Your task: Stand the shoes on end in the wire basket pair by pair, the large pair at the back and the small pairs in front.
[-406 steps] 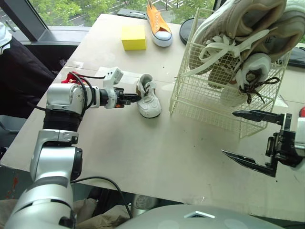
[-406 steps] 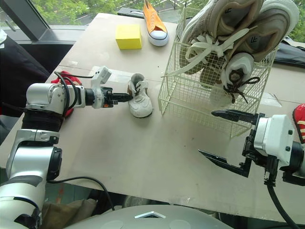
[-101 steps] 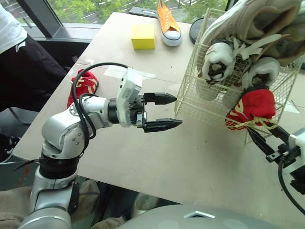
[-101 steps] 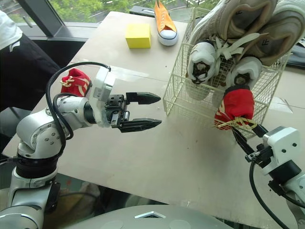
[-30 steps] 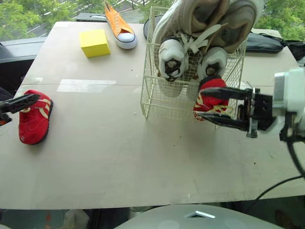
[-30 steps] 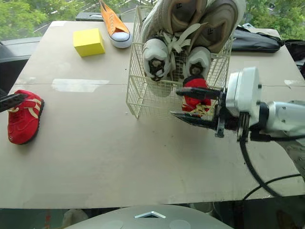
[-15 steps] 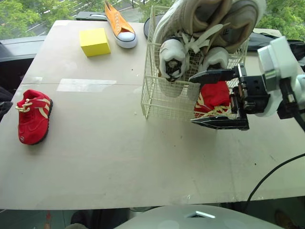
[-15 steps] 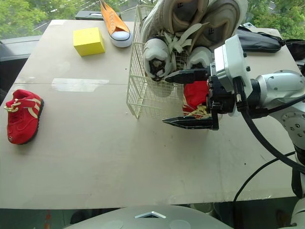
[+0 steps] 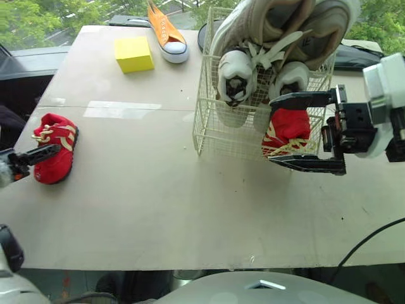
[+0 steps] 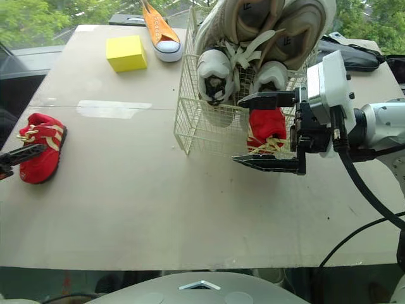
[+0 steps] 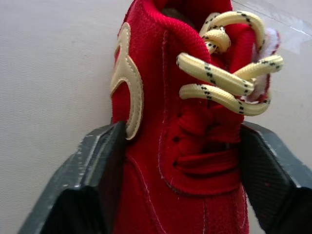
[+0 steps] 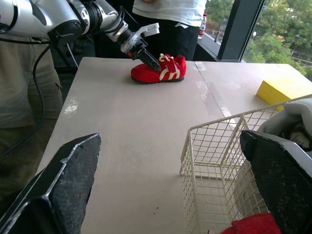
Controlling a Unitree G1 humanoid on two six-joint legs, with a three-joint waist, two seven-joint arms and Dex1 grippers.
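Note:
The white wire basket (image 9: pixel 212 130) stands at mid-table. A large beige pair (image 9: pixel 285 25) stands on end at its back, with a small white pair (image 9: pixel 235 76) in front of it. One small red shoe (image 9: pixel 288 126) stands at the basket's front right. My right gripper (image 9: pixel 270 130) is open wide beside that corner, with nothing held between its fingers. The other red shoe (image 9: pixel 56 155) lies on the table at the far left. My left gripper (image 11: pixel 180 134) is closing on it, one finger at each side below the yellow laces.
An orange sneaker (image 9: pixel 168 31) and a yellow block (image 9: pixel 134 54) lie at the back left. A black bag (image 9: pixel 357 57) sits behind the basket on the right. A person (image 12: pixel 170 19) stands past the table's left end.
My right gripper has risen off the red shoe in the basket and drawn back a little. My left gripper has come over the red shoe on the table and is closing on it.

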